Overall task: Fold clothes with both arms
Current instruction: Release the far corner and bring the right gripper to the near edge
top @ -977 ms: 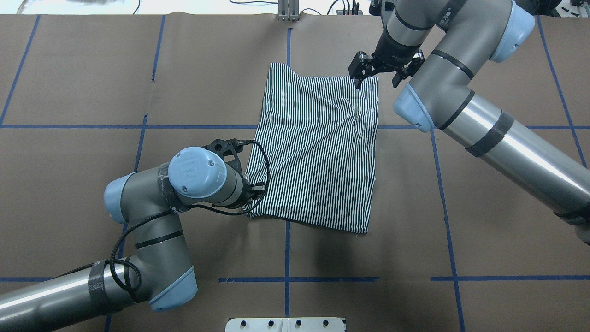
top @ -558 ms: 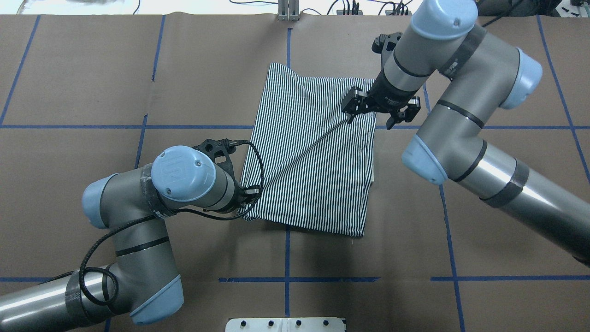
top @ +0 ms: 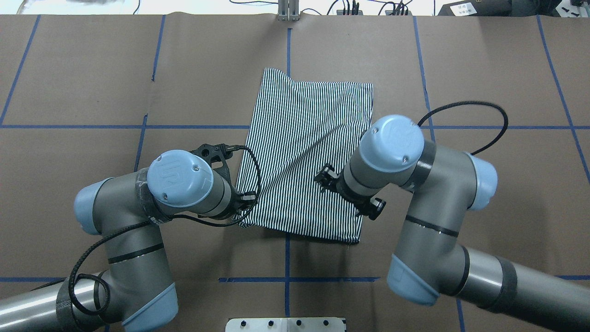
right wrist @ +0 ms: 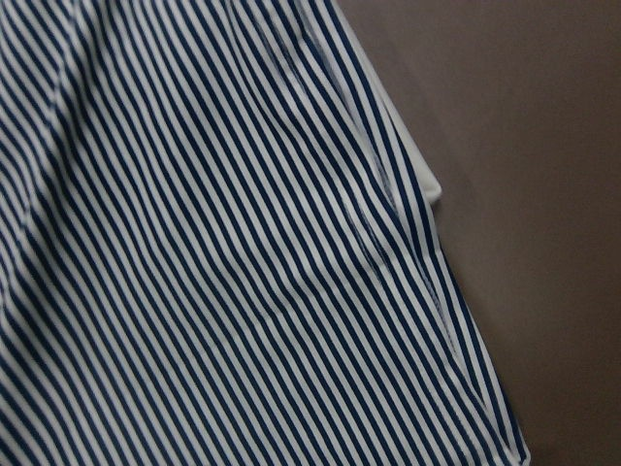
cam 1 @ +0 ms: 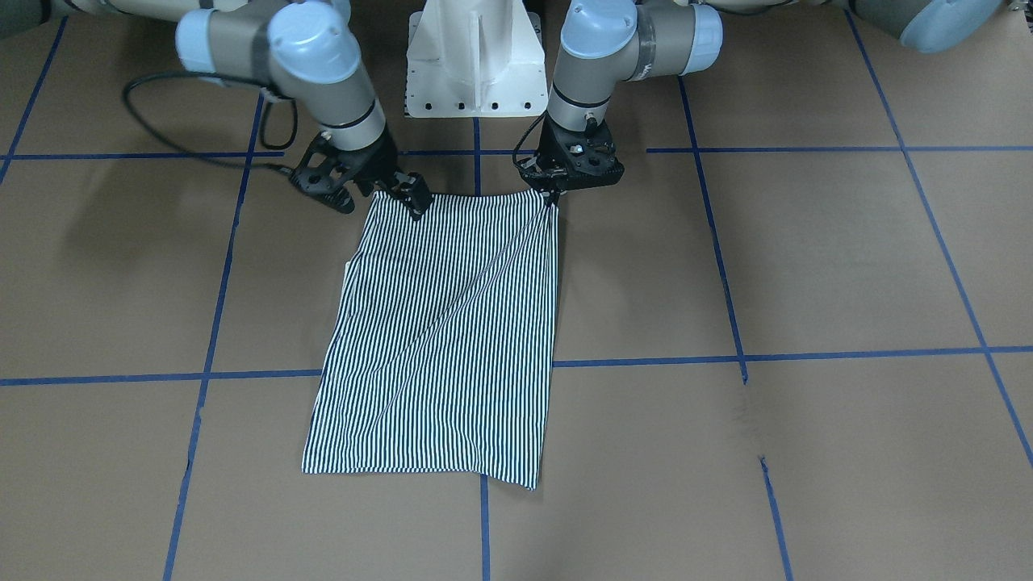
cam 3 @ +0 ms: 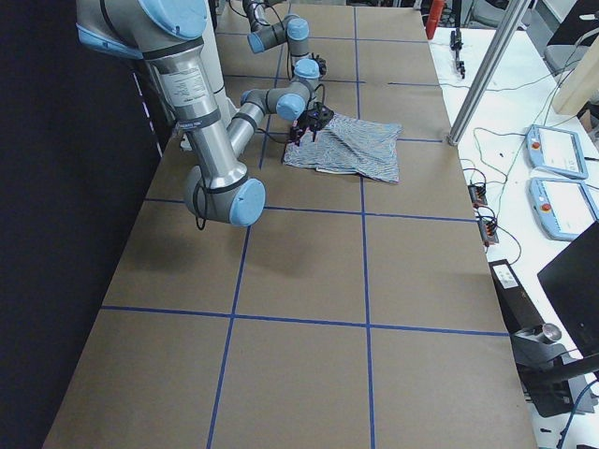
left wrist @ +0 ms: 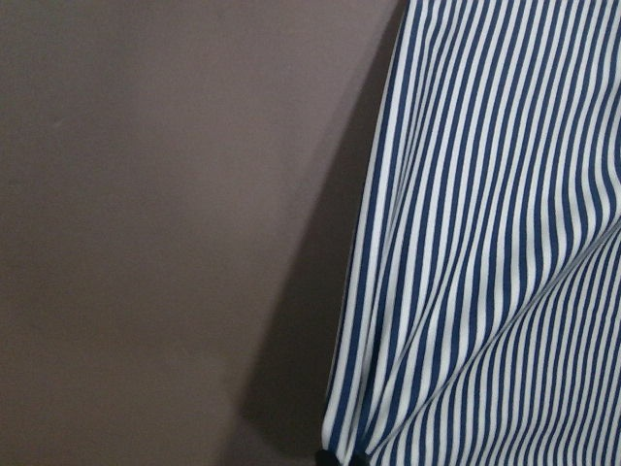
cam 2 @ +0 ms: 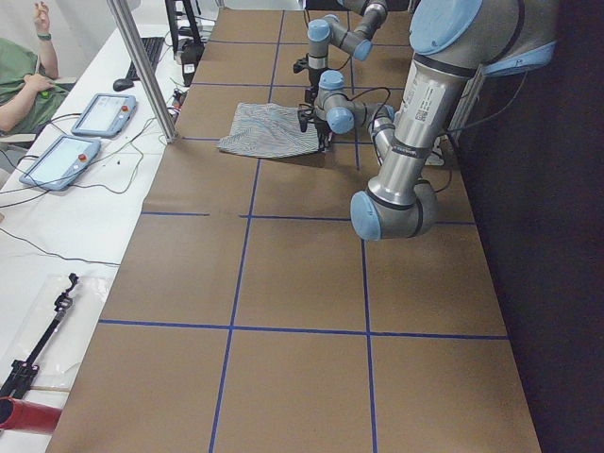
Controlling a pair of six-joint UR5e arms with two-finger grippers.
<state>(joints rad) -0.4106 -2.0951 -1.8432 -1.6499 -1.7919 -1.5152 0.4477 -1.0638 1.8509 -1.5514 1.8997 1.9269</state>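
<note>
A brown paper-covered table [top: 92, 69], marked into large squares by blue tape lines [top: 322, 279], fills most views. The white pedestal base [cam 1: 472, 56] stands at its near edge (the robot's side), with a black backdrop [cam 2: 547, 236] behind it. Beyond the far edge runs a white bench [cam 2: 66, 226] with two teach pendants [cam 2: 99, 113], loose cables and an upright metal post [cam 2: 142, 71]. A person in a green sleeve [cam 2: 19, 80] is at that bench, cut off by the frame.

The striped polo shirt [cam 1: 444, 339] lies folded flat at mid-table. It forms a rough rectangle with a diagonal crease running from its near left corner. The left gripper [cam 1: 554, 196] is clenched on that corner, the cloth drawn to a point at its tips. The right gripper [cam 1: 381, 207] stands at the near right corner with its fingers [cam 1: 418, 206] spread apart, one on either side of the corner. Whether they touch the cloth I cannot tell.

From overhead, the left fingertips are mostly hidden under the wrist of the left arm [top: 124, 216], while the right gripper's fingers are in plain view. The left wrist view shows only a dark tip at its bottom edge, where the stripes converge. The right wrist view is soft: a sliver of cream cloth [right wrist: 427, 180] pokes out from under the striped layer at the shirt's edge. In the side views the grippers are too small to judge.
</note>
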